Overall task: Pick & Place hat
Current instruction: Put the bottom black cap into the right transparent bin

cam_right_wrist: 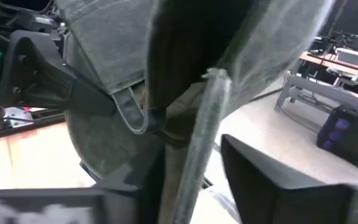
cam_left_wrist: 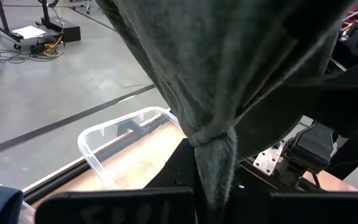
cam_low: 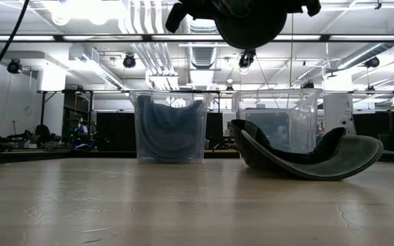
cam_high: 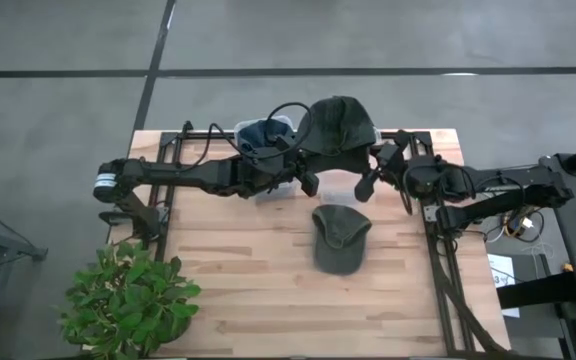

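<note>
- One hat (cam_high: 340, 238) lies mid-table, nobody touching it, so that one's left to do.
- Further back, a second hat (cam_high: 338, 124) hangs over the clear empty bin (cam_high: 340, 186): left gripper (cam_high: 308, 183) pinched tight on it, right gripper (cam_high: 365, 186) beside it, grip unclear.
- Far left bin (cam_high: 264, 140) looks loaded already.

The wooden surface (cam_high: 248, 270) carries a green cap (cam_high: 340, 238) lying upside down just in front of both end effectors, and two clear bins (cam_low: 169, 126) under them.

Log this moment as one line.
left gripper: shut on raised hat | right gripper: open around hat edge | second hat: on table
</note>
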You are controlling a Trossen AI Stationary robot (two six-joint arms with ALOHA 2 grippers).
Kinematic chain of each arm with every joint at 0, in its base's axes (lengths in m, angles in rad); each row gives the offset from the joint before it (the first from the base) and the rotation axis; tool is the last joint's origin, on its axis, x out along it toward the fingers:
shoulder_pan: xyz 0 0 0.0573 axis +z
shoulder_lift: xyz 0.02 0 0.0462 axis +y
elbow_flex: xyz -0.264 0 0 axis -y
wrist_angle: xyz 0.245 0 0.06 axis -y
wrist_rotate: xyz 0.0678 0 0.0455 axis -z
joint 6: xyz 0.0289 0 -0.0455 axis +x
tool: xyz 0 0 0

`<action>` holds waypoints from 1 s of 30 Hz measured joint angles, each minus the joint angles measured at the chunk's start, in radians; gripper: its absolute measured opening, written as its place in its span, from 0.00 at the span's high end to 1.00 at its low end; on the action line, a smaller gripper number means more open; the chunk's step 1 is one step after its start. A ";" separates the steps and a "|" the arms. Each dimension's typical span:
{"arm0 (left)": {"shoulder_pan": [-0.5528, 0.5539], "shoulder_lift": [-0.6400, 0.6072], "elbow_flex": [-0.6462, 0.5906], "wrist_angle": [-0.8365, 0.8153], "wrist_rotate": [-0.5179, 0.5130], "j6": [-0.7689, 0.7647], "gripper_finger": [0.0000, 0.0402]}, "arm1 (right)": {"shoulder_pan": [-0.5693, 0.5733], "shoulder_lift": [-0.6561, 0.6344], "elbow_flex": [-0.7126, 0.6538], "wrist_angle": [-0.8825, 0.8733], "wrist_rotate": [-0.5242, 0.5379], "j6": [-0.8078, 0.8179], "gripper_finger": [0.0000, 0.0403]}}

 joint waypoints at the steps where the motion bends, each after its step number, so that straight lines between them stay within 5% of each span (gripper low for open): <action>1: 0.000 0.000 0.000 0.000 0.000 0.000 0.99 | 0.000 -0.001 0.000 0.000 0.000 0.000 0.67; 7: 0.000 0.000 0.000 0.007 0.002 0.000 0.96 | 0.001 -0.015 0.000 0.004 -0.007 0.000 0.95; 21: 0.000 0.000 0.000 -0.034 0.002 0.008 0.84 | -0.006 -0.037 0.000 -0.007 0.061 0.048 0.97; 27: 0.000 -0.008 0.000 -0.209 0.003 0.038 0.78 | -0.050 -0.080 0.000 -0.041 0.102 0.162 0.98; 30: 0.000 -0.008 0.000 -0.314 0.003 0.062 0.78 | -0.097 -0.112 0.000 -0.104 0.017 0.277 0.98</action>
